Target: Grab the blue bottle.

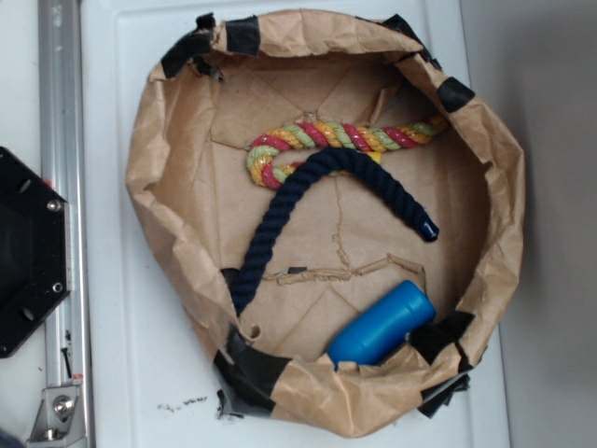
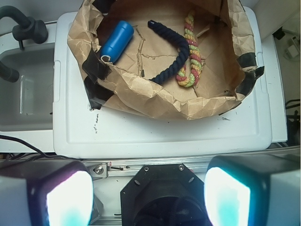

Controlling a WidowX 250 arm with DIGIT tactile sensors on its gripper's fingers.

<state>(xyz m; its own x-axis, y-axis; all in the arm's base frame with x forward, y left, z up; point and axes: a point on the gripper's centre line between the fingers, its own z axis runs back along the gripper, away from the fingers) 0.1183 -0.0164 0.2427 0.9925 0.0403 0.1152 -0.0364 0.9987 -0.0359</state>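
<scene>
The blue bottle (image 1: 382, 325) lies on its side inside a brown paper basket (image 1: 168, 112), near the basket's lower right wall. In the wrist view the blue bottle (image 2: 116, 40) is at the upper left, inside the basket (image 2: 155, 96). My gripper (image 2: 148, 197) is open and empty, its two bright fingers (image 2: 69, 200) wide apart at the bottom of the wrist view, far back from the basket, over the black robot base (image 2: 160, 195). The gripper is not seen in the exterior view.
A dark navy rope (image 1: 308, 205) with a blue tip and a multicoloured rope (image 1: 326, 140) lie in the basket too. The basket stands on a white lid (image 2: 164, 136). A grey sink (image 2: 23, 89) with black hoses is at the wrist view's left.
</scene>
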